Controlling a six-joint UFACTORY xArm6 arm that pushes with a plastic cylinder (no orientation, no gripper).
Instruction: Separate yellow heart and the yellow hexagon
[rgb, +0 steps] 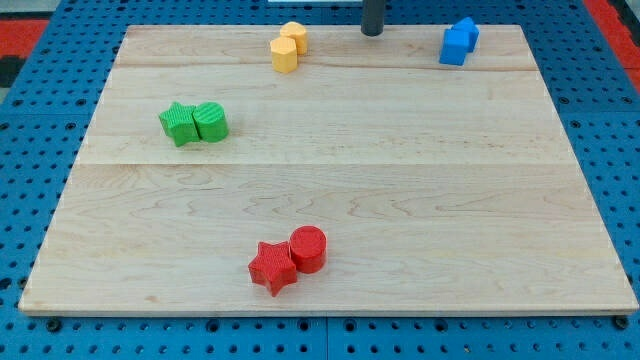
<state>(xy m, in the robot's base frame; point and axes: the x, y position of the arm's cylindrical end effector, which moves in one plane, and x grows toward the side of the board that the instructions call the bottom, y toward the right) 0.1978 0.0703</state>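
Two yellow blocks touch each other near the view's top, left of centre: one (294, 36) sits further up and right, the other (284, 54) just below and left of it. Which is the heart and which the hexagon I cannot tell for sure. My tip (372, 32) is the lower end of a dark rod at the top edge, about 75 px to the right of the yellow pair and apart from it.
A green star (179, 123) touches a green cylinder (211, 121) at the left. A red star (272, 267) touches a red cylinder (308, 249) near the bottom. Two blue blocks (459, 42) sit together at the top right. The wooden board (400, 200) lies on a blue pegboard.
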